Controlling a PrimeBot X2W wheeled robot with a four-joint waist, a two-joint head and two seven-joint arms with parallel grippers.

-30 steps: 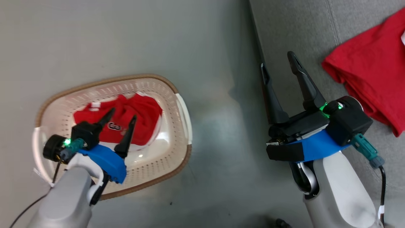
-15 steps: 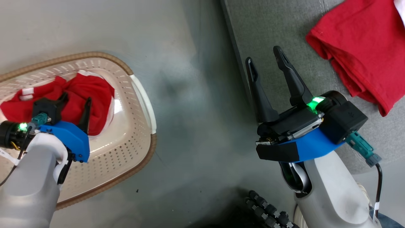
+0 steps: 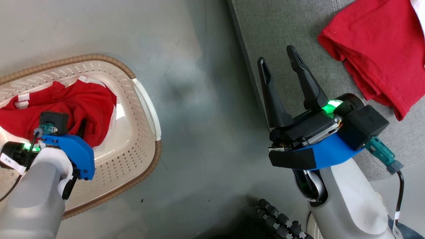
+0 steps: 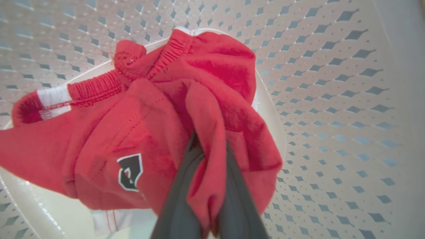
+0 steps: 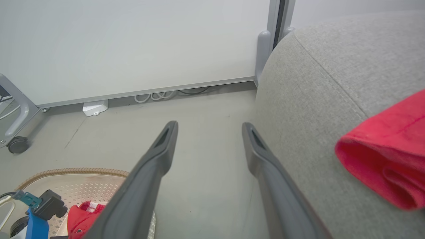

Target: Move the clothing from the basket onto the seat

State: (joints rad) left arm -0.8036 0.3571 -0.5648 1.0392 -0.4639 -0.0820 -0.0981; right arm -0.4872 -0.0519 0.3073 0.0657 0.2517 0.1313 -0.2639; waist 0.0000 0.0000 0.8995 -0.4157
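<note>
While a red piece (image 3: 375,49) lies on the seat (image 3: 285,30), left jaws clamp seemingly the last clothing (image 3: 83,99) in the basket (image 3: 146,99); right jaws apart.

The clothing (image 3: 79,103) is red with white trim, the basket (image 3: 132,142) cream with brown rim, the seat (image 3: 282,30) grey.

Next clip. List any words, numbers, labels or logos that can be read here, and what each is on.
No text reads whole.
Black-and-white character on the clothing: creased and partly hidden, unreadable.
Left cable tag: white, with a small dark mark, too small to read.
Right cable tag: white, its mark also too small to read.
</note>
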